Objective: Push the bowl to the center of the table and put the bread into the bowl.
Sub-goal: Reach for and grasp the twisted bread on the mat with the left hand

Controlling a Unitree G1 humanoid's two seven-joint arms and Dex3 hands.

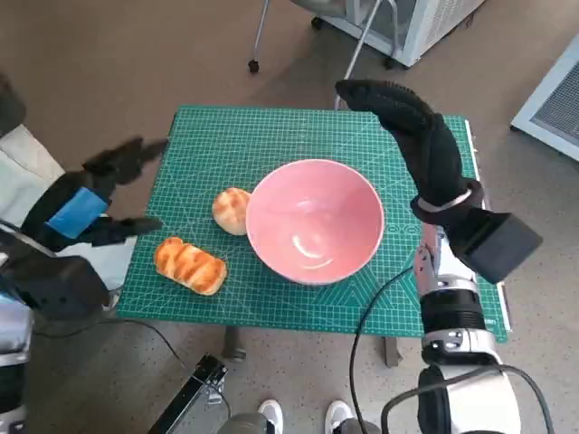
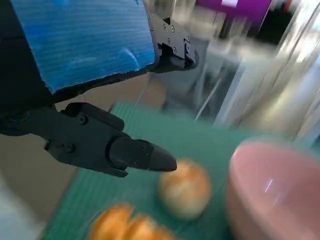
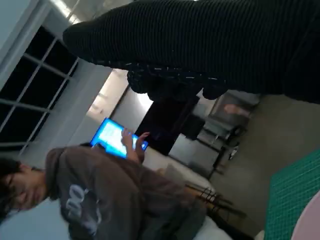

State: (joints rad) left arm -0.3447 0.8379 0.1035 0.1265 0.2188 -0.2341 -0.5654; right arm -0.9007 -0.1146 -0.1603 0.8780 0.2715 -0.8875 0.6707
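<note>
Pink bowl [image 1: 315,220]: upright, near the middle of the green cutting mat [image 1: 226,136], nothing in it. Round bread roll [image 1: 232,210]: on the mat, touching the bowl's left rim. Long glazed bread [image 1: 190,264]: on the mat, near the front left corner. Left hand [image 1: 95,194]: at the mat's left edge, fingers apart, holding nothing. Right hand [image 1: 407,117]: raised beyond the bowl's far right; seemingly empty, fingers extended. Person [image 3: 100,195]: seated, holding a lit screen.

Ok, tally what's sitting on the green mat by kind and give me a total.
Bowl: 1, pink
Round bun: 1
Long loaf: 1
Total: 3
</note>
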